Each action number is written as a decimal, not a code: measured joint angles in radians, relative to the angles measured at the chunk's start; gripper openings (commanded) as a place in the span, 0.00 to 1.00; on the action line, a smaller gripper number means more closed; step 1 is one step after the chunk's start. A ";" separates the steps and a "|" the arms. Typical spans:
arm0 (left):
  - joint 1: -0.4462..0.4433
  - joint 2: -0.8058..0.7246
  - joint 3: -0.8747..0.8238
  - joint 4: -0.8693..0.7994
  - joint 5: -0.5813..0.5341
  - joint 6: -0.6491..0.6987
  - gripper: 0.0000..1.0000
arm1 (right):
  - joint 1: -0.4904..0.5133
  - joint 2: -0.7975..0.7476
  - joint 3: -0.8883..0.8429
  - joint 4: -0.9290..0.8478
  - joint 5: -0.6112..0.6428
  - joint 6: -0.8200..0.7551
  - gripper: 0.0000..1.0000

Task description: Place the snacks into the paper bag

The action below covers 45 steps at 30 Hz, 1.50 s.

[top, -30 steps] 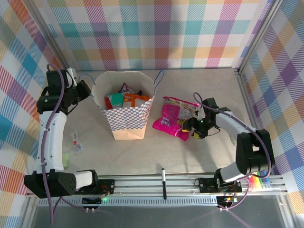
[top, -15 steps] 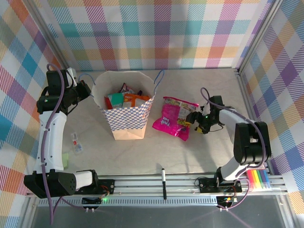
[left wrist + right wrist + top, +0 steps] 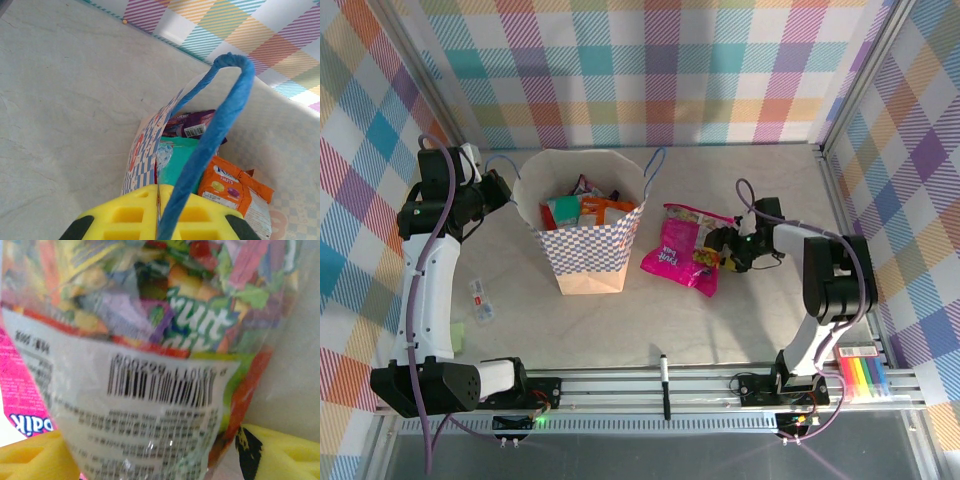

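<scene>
Right hand (image 3: 724,250): over the last second it had swung towards the back of the tabletop. It ended at the right-hand end of the two packets lying to the right of the bag.
Right hand's jaws: they had widened on the way in and stood spread. In the right wrist view the yellow fingers (image 3: 30,460) flanked the end of the fruit packet (image 3: 160,365), not yet pressed onto it.
Fruit packet and pink packet (image 3: 670,256): both lay unmoved, overlapping, just right of the paper bag and outside it.
Left hand (image 3: 501,188): it had not shifted from the bag's left side, pressed together on the blue cord handle (image 3: 220,120) and holding the mouth open.
Packets in the bag (image 3: 582,210): teal, orange and purple ones were already inside, unchanged.
Meaning for the task: judged as the approach finished and the grasp about to start. Two snacks remained to go in.
Risk: the slick film might slip, or the jaws might catch both packets together.
</scene>
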 measured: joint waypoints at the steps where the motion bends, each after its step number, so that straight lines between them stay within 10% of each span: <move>1: 0.000 0.000 0.001 0.000 0.000 0.000 0.10 | 0.000 0.003 0.006 -0.001 -0.003 0.004 0.78; 13: 0.000 0.000 0.003 -0.001 0.000 0.000 0.10 | 0.002 0.050 0.067 -0.036 -0.002 0.094 0.72; 19: 0.000 0.001 0.003 -0.004 -0.005 0.000 0.10 | 0.051 0.101 0.120 0.002 0.027 0.098 0.40; 28: 0.000 0.001 0.003 -0.008 -0.011 0.000 0.10 | 0.063 0.092 0.142 0.009 0.054 0.087 0.21; 45: 0.000 0.000 0.003 -0.007 -0.008 0.000 0.11 | 0.069 -0.090 0.210 -0.279 0.282 -0.026 0.06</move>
